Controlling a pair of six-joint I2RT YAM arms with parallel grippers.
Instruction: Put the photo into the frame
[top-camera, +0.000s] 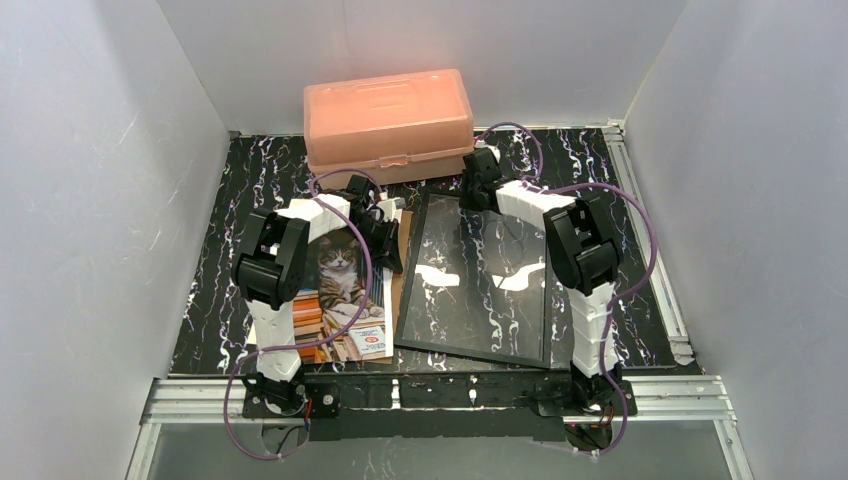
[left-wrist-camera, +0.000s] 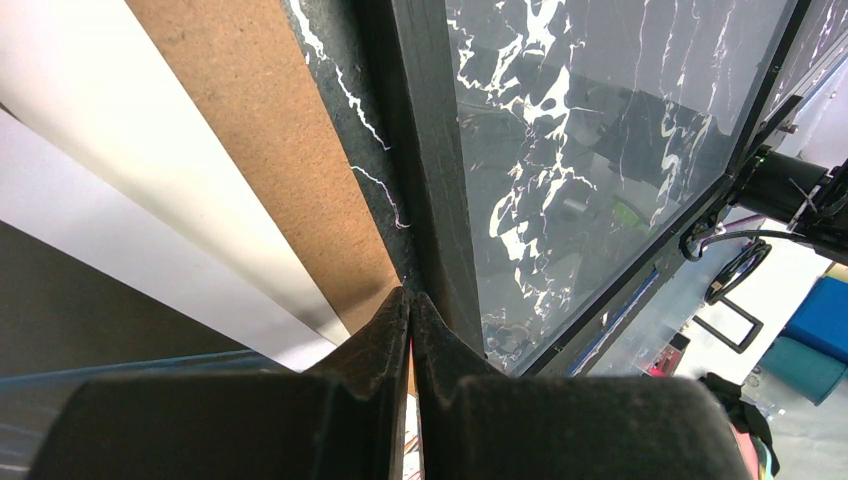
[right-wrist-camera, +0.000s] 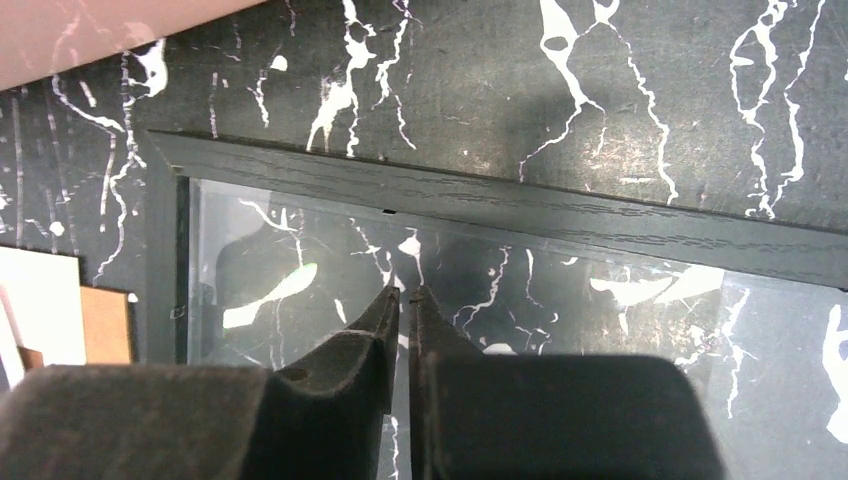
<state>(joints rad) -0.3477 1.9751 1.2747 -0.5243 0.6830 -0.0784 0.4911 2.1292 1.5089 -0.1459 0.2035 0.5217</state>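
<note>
Orange-red books and a tabby cat mark the photo (top-camera: 343, 278). It lies picture side up on the left half of the table (top-camera: 225, 250), under your left arm. Its long axis runs from the arm bases toward the back wall, parallel to the frame's.

The left gripper (left-wrist-camera: 410, 300) hangs over the photo's right edge, about midway along it. Its fingers are pressed together and nothing shows between them. So the print lies to the left of that gripper, with its right edge under or just beside it.

Just right of the print, a strip of brown backing board (left-wrist-camera: 290, 150) shows. A narrow band of bare table separates the board from the left rail of the frame (left-wrist-camera: 430, 150). The frame lies flat, and the marbled table shows through its pane.

Over the far end of the pane sits the right gripper (right-wrist-camera: 403, 293), just short of the frame's far rail. Its fingers are all but closed, with only a thin slit between them, and they hold nothing.

My judgement is that the left arm is plainly the nearer one for the photo. The move it faces is a short carry rightward over the board, with no turn needed because the two long axes already agree. Since the print lies flat, lifting an edge looks like the hard part.
</note>
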